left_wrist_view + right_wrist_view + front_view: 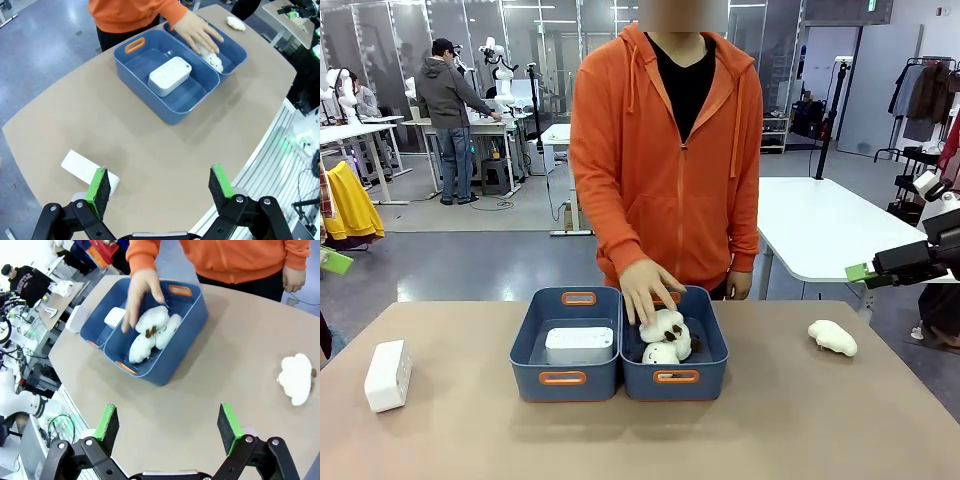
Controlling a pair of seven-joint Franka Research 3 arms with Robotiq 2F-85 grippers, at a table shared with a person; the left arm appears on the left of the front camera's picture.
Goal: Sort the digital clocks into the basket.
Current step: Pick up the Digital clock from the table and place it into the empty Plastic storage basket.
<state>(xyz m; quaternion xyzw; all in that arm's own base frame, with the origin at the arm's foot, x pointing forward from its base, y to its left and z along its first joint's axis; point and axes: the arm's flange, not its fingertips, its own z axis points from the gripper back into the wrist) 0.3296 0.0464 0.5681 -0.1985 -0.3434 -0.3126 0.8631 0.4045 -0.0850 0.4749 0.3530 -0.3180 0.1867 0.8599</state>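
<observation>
Left gripper point(159, 175) wide open, empty; white rounded plastic clock point(77, 165) just beside one finger: likely rigid, slippery; pinch across flat sides.

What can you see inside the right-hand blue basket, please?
At least two fluffy white plush toys with brown bits lie in the right-hand basket, with the person's hand on top of them. The hand hides part of them, and they cover the basket floor beneath.

Wht clock point(579, 344), blue basket point(528, 382) (orange-rimmed)
</observation>
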